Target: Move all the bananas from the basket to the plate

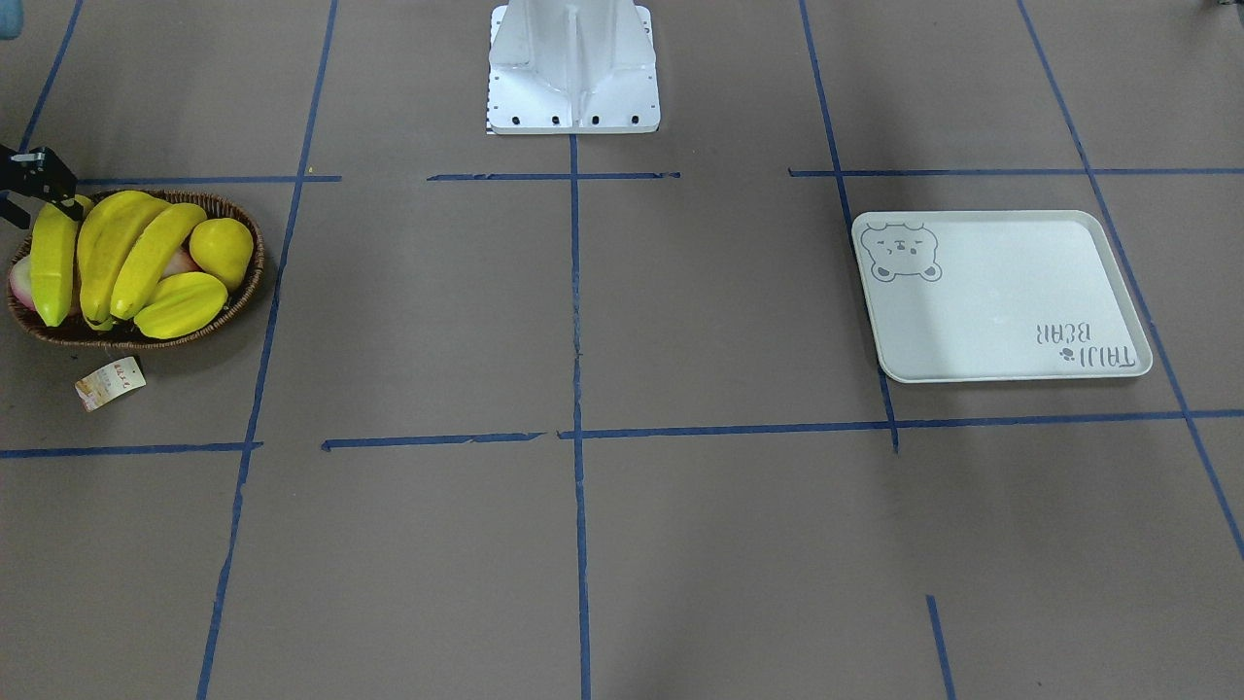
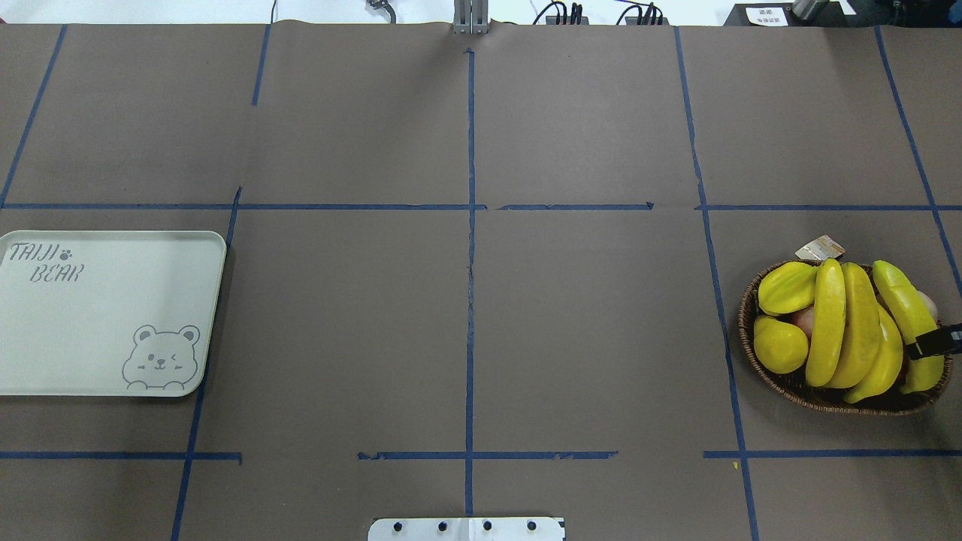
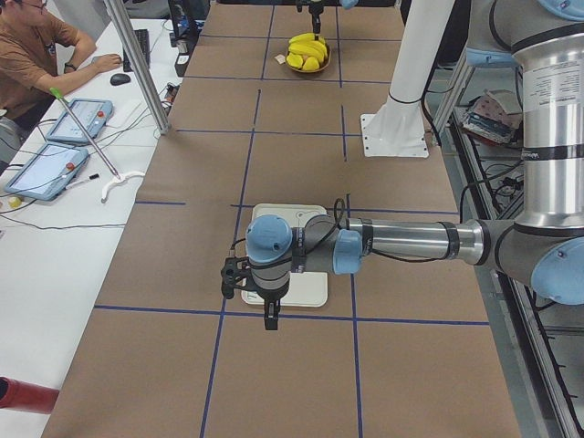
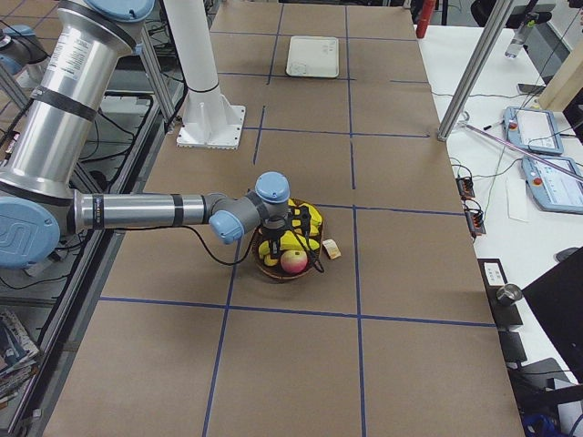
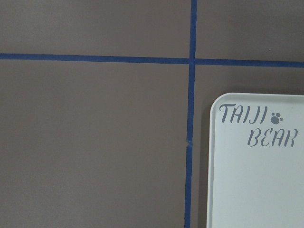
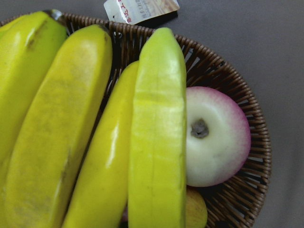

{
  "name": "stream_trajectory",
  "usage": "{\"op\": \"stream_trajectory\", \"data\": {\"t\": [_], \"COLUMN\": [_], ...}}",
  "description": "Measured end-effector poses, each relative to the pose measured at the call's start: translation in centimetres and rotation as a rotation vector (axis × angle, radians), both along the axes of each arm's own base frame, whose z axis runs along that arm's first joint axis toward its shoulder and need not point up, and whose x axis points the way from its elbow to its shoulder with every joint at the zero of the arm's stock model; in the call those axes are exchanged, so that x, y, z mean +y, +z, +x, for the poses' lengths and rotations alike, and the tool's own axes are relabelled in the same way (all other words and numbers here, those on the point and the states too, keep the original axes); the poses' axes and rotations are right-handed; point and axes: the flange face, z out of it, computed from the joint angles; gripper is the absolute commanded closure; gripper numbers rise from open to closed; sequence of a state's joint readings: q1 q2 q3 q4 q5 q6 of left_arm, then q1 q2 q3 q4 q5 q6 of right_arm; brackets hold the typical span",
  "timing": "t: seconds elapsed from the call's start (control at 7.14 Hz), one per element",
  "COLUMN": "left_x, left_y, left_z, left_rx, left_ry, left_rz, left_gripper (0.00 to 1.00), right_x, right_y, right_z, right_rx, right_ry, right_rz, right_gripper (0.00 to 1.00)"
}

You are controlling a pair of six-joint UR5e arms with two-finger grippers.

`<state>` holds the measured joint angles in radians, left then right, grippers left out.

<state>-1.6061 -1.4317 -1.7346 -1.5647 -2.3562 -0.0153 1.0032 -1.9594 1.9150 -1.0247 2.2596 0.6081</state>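
Four yellow bananas point(image 1: 107, 243) lie side by side in the dark wicker basket point(image 1: 248, 282) at the table's right end, also in the overhead view point(image 2: 860, 323). My right gripper point(image 1: 39, 209) hovers over the outermost banana point(image 2: 913, 315), its black fingers spread to either side of the banana's end; it holds nothing. The right wrist view looks straight down on the bananas point(image 6: 156, 142). The pale bear plate point(image 2: 98, 315) lies bare at the left end. My left gripper point(image 3: 251, 297) hangs over the plate's point(image 3: 283, 212) outer edge; I cannot tell whether it is open.
The basket also holds a ridged starfruit point(image 1: 180, 303), a yellow pear point(image 1: 222, 251) and a pink-white apple point(image 6: 216, 137). A paper tag point(image 1: 110, 382) lies beside the basket. The white robot base point(image 1: 573, 87) stands at mid-table. An operator point(image 3: 36, 55) sits at a side desk.
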Motion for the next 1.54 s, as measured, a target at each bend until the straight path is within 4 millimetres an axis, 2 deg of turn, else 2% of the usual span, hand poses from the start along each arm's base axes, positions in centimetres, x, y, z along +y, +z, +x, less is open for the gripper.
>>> {"op": "stream_trajectory", "data": {"t": [0.14,0.42,0.56,0.84,1.12,1.4,1.54], "left_x": [-0.1,-0.3,-0.5,-1.1,-1.3,-1.3,-1.3], "left_y": [0.0,0.0,-0.1,-0.2,-0.5,-0.6,-0.6], "left_z": [0.0,0.0,0.0,0.0,0.0,0.0,0.0], "left_rx": [0.000,0.000,0.000,-0.001,-0.001,0.000,0.000], "left_ry": [0.000,-0.001,-0.001,-0.001,-0.002,-0.002,-0.002], "left_rz": [0.001,0.001,0.002,0.005,0.008,0.011,0.011], "left_gripper": [0.00,0.00,0.00,0.00,0.00,0.00,0.00], "right_x": [0.0,0.1,0.1,0.5,1.8,2.8,2.6], "right_y": [0.1,0.2,0.1,-0.4,-1.5,-4.5,-6.4], "right_z": [-0.1,-0.3,-0.2,0.7,3.3,5.5,7.3], "right_rx": [0.001,0.001,0.000,-0.016,-0.078,-0.083,-0.064], "right_ry": [-0.003,-0.009,-0.010,-0.004,0.005,0.006,-0.003], "right_rz": [-0.001,-0.001,0.003,0.003,-0.029,-0.032,-0.012], "right_gripper": [0.54,0.95,0.99,1.00,1.00,1.00,1.00]}}
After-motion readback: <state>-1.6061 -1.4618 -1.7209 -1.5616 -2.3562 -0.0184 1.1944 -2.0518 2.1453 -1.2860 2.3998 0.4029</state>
